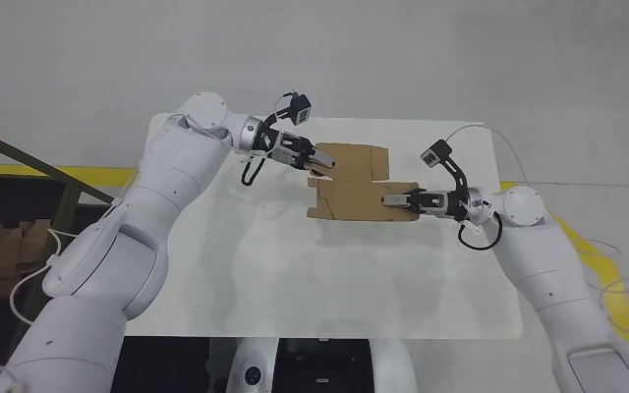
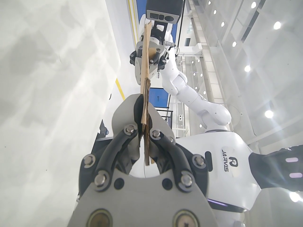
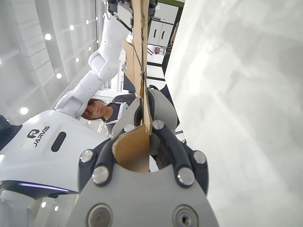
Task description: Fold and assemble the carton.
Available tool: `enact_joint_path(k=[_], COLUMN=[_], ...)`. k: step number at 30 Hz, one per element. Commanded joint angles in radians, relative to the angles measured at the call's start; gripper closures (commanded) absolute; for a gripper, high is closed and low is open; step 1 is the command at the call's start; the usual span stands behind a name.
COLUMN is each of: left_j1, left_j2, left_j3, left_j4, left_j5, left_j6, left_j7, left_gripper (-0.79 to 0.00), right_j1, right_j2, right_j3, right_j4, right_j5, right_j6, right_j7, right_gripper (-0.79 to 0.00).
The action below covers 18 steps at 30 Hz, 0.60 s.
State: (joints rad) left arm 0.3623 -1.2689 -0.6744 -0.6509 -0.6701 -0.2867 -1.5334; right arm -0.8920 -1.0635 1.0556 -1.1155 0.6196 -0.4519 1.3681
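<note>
A flattened brown corrugated-cardboard carton [image 1: 356, 192] is held between the two grippers over the middle of a white rectangular table [image 1: 295, 285]; its panels and end flaps are spread flat, broad face up, as seen from the top view. The left gripper [image 1: 318, 158] is clamped on the carton's far left corner, its arm brought in from the table's far left side; the right gripper [image 1: 389, 199] is closed on the carton's right end, nearer the robot, its arm brought in from the right edge of the table.

In the left wrist view the cardboard [image 2: 146, 76] is seen edge-on, pinched between the black pads of the left gripper [image 2: 143, 115]; the right gripper [image 2: 151, 56] is seen farther off, closed on the opposite end of the same sheet. In the right wrist view the board [image 3: 138, 48] is likewise seen edge-on and nipped tight in the right gripper [image 3: 144, 116], with one flap [image 3: 132, 150] bent away from the sheet and lying across the gripper's base; the left gripper [image 3: 129, 3] is seen clamped on the far end. In both wrist views a gap is shown between the sheet and the white tabletop, so the carton is held clear of the surface and roughly level with it.
</note>
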Motion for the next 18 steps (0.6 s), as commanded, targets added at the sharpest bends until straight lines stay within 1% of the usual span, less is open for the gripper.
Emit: enact_joint_path(k=[1,2,9,18], left_j1=[0.002,0.003,0.0,0.013], left_j2=[0.0,-0.001,0.004,0.028], left_j3=[-0.005,-0.006,-0.009,-0.025], left_j4=[0.003,0.004,-0.004,-0.027], left_j5=[-0.008,-0.013,-0.059,-0.105], left_j6=[0.002,0.003,0.003,0.003], left_j7=[-0.002,-0.002,-0.002,-0.002], left_gripper=[-0.468,-0.785,-0.785,-0.785], right_j1=[0.001,0.002,0.007,0.014], right_j2=[-0.001,-0.001,-0.003,-0.004], right_j3=[-0.001,-0.001,-0.003,0.007], right_j4=[0.002,0.003,0.013,0.047], right_j5=[0.002,0.002,0.007,-0.001], right_j6=[0.001,0.001,0.004,0.005], right_j7=[0.001,0.001,0.004,-0.017], right_gripper=[0.0,0.0,0.0,0.0])
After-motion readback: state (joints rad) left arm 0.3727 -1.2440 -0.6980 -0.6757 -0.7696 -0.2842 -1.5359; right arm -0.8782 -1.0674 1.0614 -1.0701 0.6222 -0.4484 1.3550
